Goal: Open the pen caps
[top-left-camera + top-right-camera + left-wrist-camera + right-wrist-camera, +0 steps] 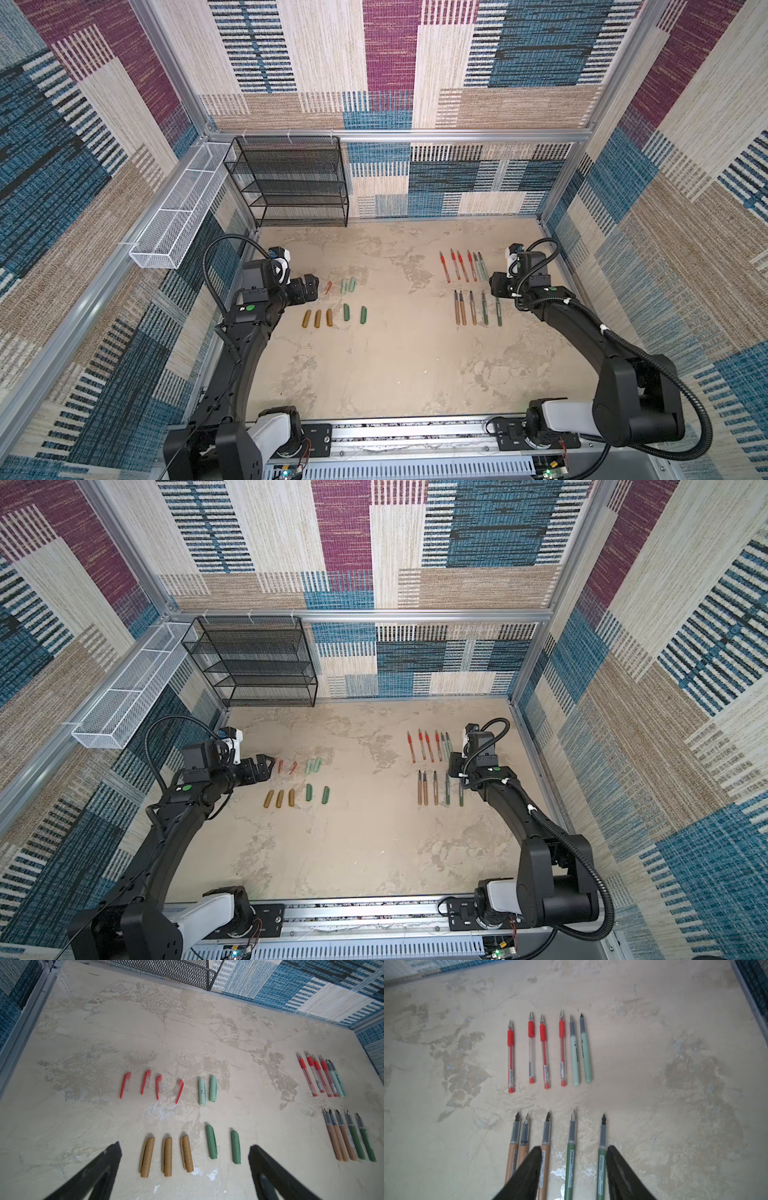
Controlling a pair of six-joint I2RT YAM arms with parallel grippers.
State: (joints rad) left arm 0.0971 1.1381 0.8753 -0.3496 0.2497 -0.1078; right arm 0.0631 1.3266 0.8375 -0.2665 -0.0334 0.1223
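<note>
The pen caps lie loose on the left of the table. In the left wrist view there are several red ones [145, 1084], two pale mint [207, 1091], two dark green [212, 1142] and three bronze [167, 1157]. My left gripper [185, 1148] stands wide open and empty, hovering by the bronze row; in both top views it [309, 286] [270, 766] sits just left of the caps. Uncapped pens lie on the right: red [543, 1051], mint [580, 1051], bronze [512, 1157] and green [571, 1157]. My right gripper [574, 1148] [494, 286] is open above the green pens and holds nothing.
A black mesh shelf [291, 183] stands at the back left against the wall. A white mesh basket [174, 224] hangs along the left rail. Patterned walls close in three sides, and a metal rail [415, 434] carries both arm bases at the front.
</note>
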